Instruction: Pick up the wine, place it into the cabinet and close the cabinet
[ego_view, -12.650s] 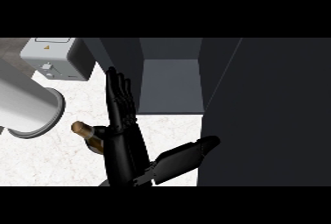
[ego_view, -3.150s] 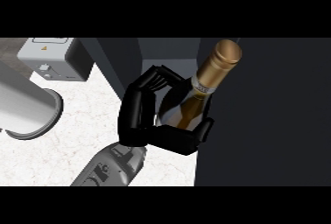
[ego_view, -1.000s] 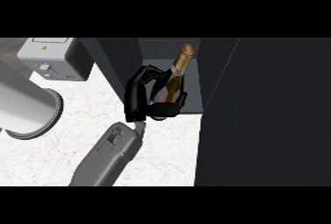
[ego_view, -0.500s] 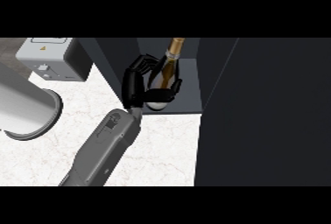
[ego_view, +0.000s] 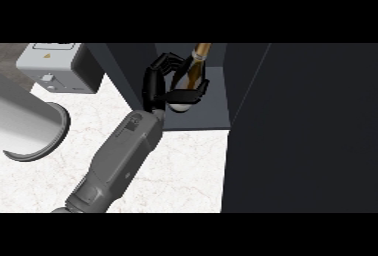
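Left hand (ego_view: 159, 82), fingers curled around the tilted gold-necked dark glass wine bottle (ego_view: 193, 72) inside the dark open-fronted cabinet (ego_view: 188, 117); releasing at this lean risks toppling.

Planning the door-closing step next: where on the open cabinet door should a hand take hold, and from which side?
Judging by its pose, the cabinet door stands swung open at the view's right, a broad flat panel with no handle visible. Best push its outer face from the right with a flat hand, near its free edge. The hand curled round the wine bottle must withdraw first.
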